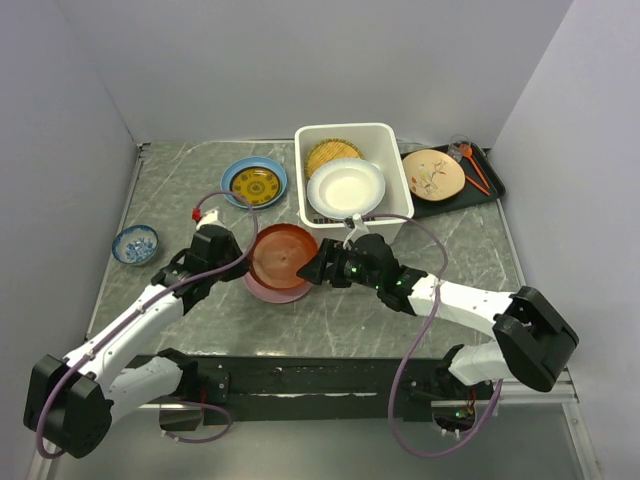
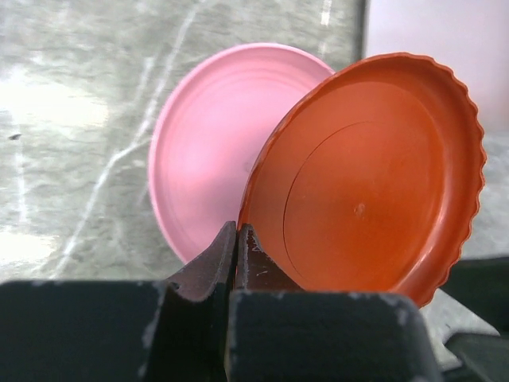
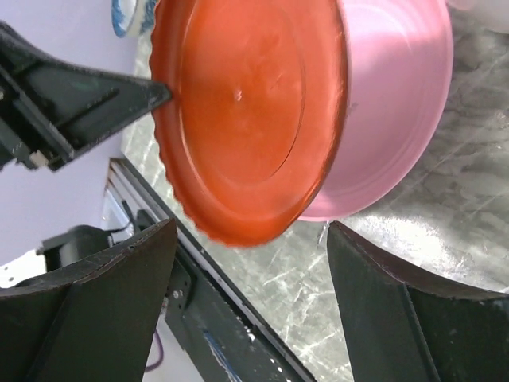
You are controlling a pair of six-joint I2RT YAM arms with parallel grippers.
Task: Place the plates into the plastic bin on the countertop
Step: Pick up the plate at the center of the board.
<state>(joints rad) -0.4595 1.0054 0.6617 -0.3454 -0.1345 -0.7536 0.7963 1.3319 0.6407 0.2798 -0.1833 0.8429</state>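
Your left fingers [image 2: 237,248] pinched shut on the rim of the scalloped red plate [image 2: 366,183], tilted above the round pink plate [image 2: 203,151] on the grey-green table [image 2: 71,119]; your right fingers [image 1: 315,268] wide apart at its opposite edge, seemingly holding nothing

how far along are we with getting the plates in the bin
Done: the yellow lattice plate and white plate already sit in the plastic bin.
In hand: the left gripper is pinched on the rim of the red plate, tilted over the pink plate; the right gripper is open at its other side.
Left: red, pink, the blue-rimmed plate and the cream plate on the black tray.
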